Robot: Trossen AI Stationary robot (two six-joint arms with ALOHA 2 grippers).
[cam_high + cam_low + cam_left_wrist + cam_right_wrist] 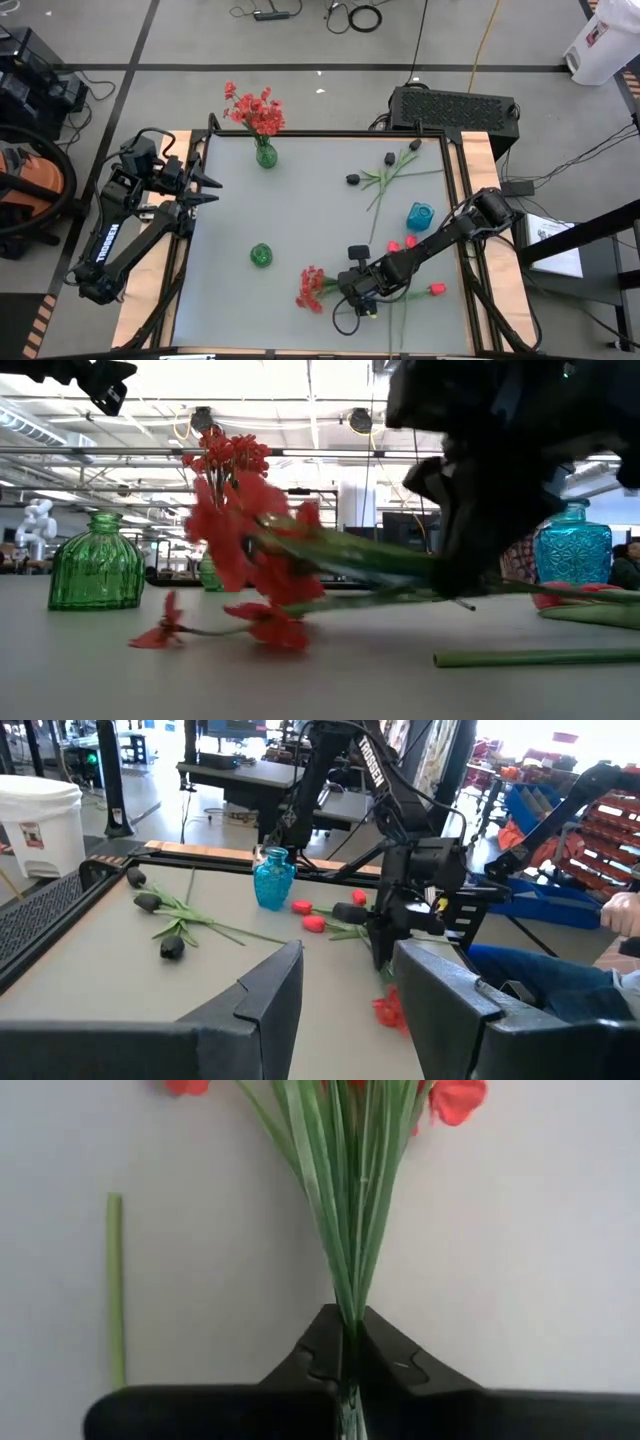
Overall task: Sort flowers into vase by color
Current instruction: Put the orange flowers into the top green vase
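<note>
Red flower spray [311, 288] lies low on the table [300, 210] near its front edge, blossoms just touching the surface, its green stems pinched in the right hand [352, 288], whose fingers are pressed together on them. Left hand [205, 182] hangs at the table's left edge, fingers apart, holding nothing. Black blooms [353, 179] and red tulip buds [394, 245] lie around the blue vase [419, 216]

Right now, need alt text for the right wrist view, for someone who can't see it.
The right hand is shut on the bundled green stems of a red flower spray that lies on the pale table, with red blossoms at the far end. A single loose green stem lies apart, alongside the bundle.
</note>
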